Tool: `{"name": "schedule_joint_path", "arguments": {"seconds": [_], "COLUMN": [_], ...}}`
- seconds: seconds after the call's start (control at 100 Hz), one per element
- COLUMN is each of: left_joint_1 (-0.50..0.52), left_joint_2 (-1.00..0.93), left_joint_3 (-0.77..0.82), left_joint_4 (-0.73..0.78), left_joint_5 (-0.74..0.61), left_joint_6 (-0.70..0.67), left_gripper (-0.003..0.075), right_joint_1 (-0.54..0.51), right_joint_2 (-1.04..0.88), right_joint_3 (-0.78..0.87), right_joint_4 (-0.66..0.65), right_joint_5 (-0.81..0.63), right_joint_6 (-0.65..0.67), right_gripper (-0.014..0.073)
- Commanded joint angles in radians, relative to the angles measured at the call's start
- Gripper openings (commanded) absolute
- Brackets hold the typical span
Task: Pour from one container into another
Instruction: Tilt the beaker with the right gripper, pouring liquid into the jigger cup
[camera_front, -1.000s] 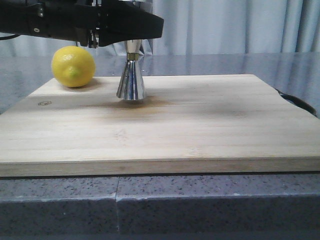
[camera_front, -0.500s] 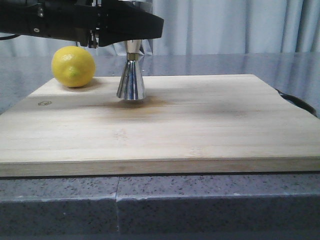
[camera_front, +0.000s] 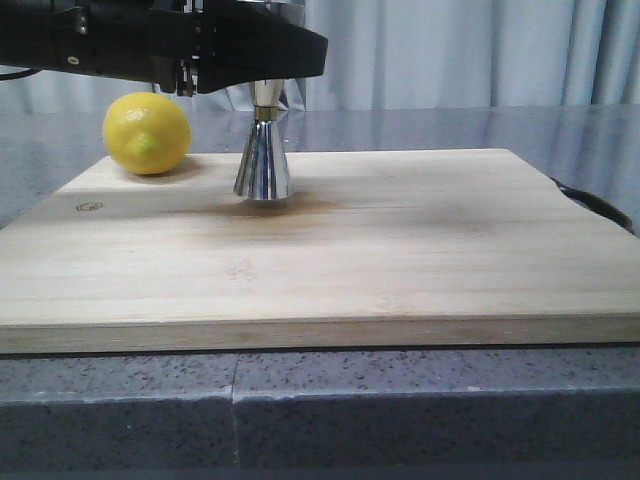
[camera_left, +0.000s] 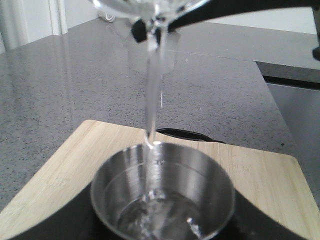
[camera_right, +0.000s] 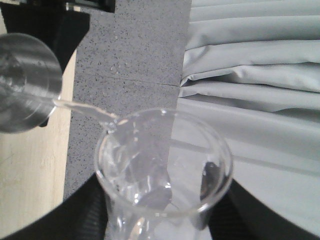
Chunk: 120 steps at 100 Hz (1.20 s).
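Observation:
The steel jigger stands upright on the wooden board, its upper cup hidden in the front view behind my left gripper. In the left wrist view the jigger's cup sits between the dark fingers of my left gripper and holds some water. My right gripper is shut on the clear glass beaker, which is tilted. A thin stream of water runs from its lip into the jigger. The beaker's lip hangs above the jigger, with the stream falling into it.
A yellow lemon lies at the far left corner of the wooden board, close to the jigger. The board rests on a grey speckled counter. A black curved object lies off the board's right edge. Pale curtains hang behind.

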Motion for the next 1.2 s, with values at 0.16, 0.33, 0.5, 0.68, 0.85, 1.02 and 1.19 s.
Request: {"name": "schedule_joint_path", "arguments": {"seconds": [0.16, 0.33, 0.5, 0.68, 0.85, 1.02, 1.19], "left_joint_1": [0.004, 0.004, 0.004, 0.004, 0.004, 0.004, 0.004], "left_joint_2": [-0.051, -0.051, -0.051, -0.051, -0.051, -0.051, -0.051], "left_joint_3": [-0.022, -0.022, -0.022, -0.022, -0.022, -0.022, -0.022], "left_joint_4": [-0.085, -0.085, -0.085, -0.085, -0.085, -0.085, -0.085], "left_joint_5": [0.095, 0.095, 0.095, 0.095, 0.095, 0.095, 0.095], "left_joint_6": [-0.006, -0.006, -0.006, -0.006, -0.006, -0.006, -0.006], "left_gripper": [0.022, 0.022, 0.022, 0.022, 0.022, 0.022, 0.022], "right_joint_1": [0.002, 0.002, 0.002, 0.002, 0.002, 0.002, 0.002], "right_joint_2": [-0.037, -0.037, -0.037, -0.037, -0.037, -0.037, -0.037], "right_joint_3": [-0.037, -0.037, -0.037, -0.037, -0.037, -0.037, -0.037], "right_joint_4": [-0.057, -0.057, -0.057, -0.057, -0.059, -0.066, -0.069], "right_joint_5": [-0.053, -0.055, -0.06, -0.083, -0.095, -0.096, -0.098], "right_joint_6": [-0.031, -0.062, -0.081, -0.087, -0.098, -0.107, -0.107], "right_gripper": [0.0244, 0.024, 0.024, 0.024, 0.024, 0.024, 0.024]}}
